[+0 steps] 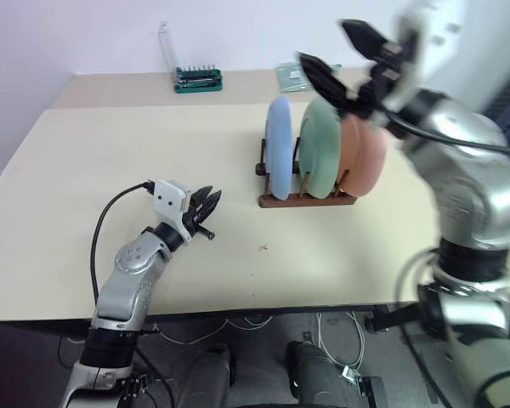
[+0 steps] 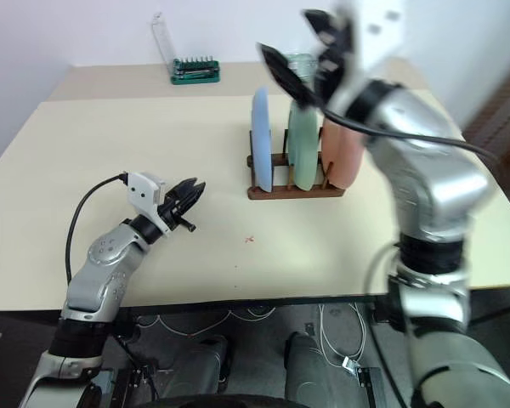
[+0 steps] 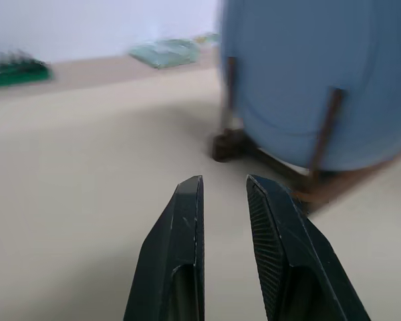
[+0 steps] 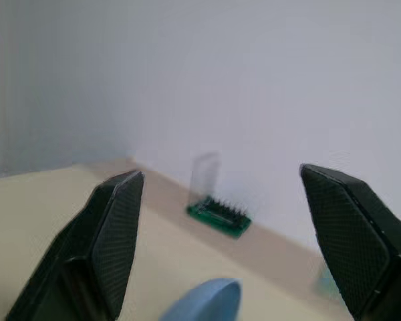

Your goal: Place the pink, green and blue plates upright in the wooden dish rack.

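All three plates are seen standing upright on edge in the wooden rack (image 1: 306,200), side by side in separate slots between the pegs. The blue plate (image 1: 279,146) is at the rack's left end, the green plate (image 1: 321,150) in the middle, and the pink plate (image 1: 362,155) at the right end. Their faces are turned along the rack's length, so thin edges are presented to the robot. Each is a plain, matte, shallow round disc, and none looks tilted out of its slot.

The right gripper (image 1: 340,61) is raised above the rack, over the green and pink plates, with its fingers spread wide and nothing between them. The left gripper (image 1: 206,209) is held low over the table (image 1: 110,153), well to the left of the rack, its fingers nearly together and empty, pointed toward the blue plate.

The right arm is the nearer one to the rack. The placing is judged complete; any coming move would be a withdrawal clear of the plate rims.
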Available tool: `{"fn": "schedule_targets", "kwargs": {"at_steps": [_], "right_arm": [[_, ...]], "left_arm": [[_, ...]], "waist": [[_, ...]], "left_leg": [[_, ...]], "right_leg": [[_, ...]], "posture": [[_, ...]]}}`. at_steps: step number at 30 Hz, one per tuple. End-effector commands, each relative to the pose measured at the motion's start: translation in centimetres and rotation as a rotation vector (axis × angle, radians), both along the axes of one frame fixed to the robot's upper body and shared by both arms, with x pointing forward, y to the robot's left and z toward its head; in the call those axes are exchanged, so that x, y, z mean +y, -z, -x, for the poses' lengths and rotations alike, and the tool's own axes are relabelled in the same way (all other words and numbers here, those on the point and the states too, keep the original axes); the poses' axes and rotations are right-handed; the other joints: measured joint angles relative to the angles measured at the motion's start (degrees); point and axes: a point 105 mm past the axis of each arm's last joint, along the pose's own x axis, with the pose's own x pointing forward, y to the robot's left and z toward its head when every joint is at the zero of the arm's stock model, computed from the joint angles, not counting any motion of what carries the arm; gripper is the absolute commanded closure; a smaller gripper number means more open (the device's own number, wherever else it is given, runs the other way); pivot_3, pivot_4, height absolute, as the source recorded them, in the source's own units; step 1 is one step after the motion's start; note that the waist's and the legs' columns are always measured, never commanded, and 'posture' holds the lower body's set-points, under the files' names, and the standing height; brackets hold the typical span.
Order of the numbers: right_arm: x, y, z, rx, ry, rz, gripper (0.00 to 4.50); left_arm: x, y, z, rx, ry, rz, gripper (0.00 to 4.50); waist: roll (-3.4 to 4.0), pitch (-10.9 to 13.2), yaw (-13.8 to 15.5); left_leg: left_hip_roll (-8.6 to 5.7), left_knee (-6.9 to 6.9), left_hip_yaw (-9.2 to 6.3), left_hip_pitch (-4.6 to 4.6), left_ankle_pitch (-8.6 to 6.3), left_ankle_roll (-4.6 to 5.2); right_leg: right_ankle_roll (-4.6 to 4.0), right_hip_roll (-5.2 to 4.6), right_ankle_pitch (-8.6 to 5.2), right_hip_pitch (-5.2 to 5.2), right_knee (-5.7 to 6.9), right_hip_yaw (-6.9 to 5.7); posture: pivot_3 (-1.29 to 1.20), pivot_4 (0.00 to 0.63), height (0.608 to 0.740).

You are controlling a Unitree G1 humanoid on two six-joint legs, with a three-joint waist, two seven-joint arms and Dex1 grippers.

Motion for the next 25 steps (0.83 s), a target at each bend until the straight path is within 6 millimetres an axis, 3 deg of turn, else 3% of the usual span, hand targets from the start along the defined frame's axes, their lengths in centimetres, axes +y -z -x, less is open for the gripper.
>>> {"fn": "schedule_targets", "kwargs": {"at_steps": [1,5,7,13,17,25], "right_arm": [[-6.3,1.4,2.0,0.044,0.072,-0.093,0.72],[-9.1,6.2,2.3,0.15,0.169,-0.057,0.72],[-9.5,8.9,2.3,0.215,0.193,-0.014,0.72],[-9.8,13.9,0.8,0.303,0.234,-0.019,0.72],[-9.6,15.6,-0.1,0.332,0.222,-0.005,0.72],[-9.1,16.8,-1.2,0.351,0.187,-0.011,0.72]], "left_arm": [[1.4,-0.4,-1.1,-0.035,-0.065,-0.028,3.48],[1.6,0.3,-1.9,-0.025,-0.099,-0.051,3.48],[2.1,0.6,-2.1,-0.017,-0.126,-0.046,3.48],[3.2,1.2,-1.2,-0.002,-0.132,-0.072,3.48],[3.7,1.7,-0.4,0.025,-0.135,-0.09,3.48],[3.3,2.3,0.1,0.042,-0.151,-0.098,3.48]], "waist": [[0.16,0.0,-0.2],[0.41,0.1,-1.3],[0.45,0.0,-1.7],[0.46,0.0,-1.8],[0.51,0.1,-1.6],[0.53,0.1,-1.5]], "left_leg": [[-0.02,-0.04,0.03,-0.02,-0.01,0.02],[0.01,0.02,0.36,0.09,-0.08,0.15],[0.04,0.02,0.37,0.13,-0.08,0.14],[0.06,0.03,0.39,0.16,-0.08,0.14],[0.04,0.03,0.38,0.14,-0.08,0.14],[0.02,0.04,0.33,0.12,-0.08,0.13]], "right_leg": [[0.0,0.0,0.01,0.07,-0.23,0.03],[0.07,-0.05,0.07,0.12,-0.27,0.25],[0.05,-0.04,0.09,0.11,-0.23,0.26],[0.07,-0.01,0.09,0.11,-0.21,0.3],[0.06,-0.03,0.09,0.1,-0.23,0.31],[0.07,-0.04,0.1,0.12,-0.24,0.29]], "posture": [[0.0,0.15,0.74],[0.0,0.15,0.74],[0.0,0.15,0.74],[0.0,0.15,0.74],[0.0,0.15,0.74],[0.0,0.15,0.74]]}}
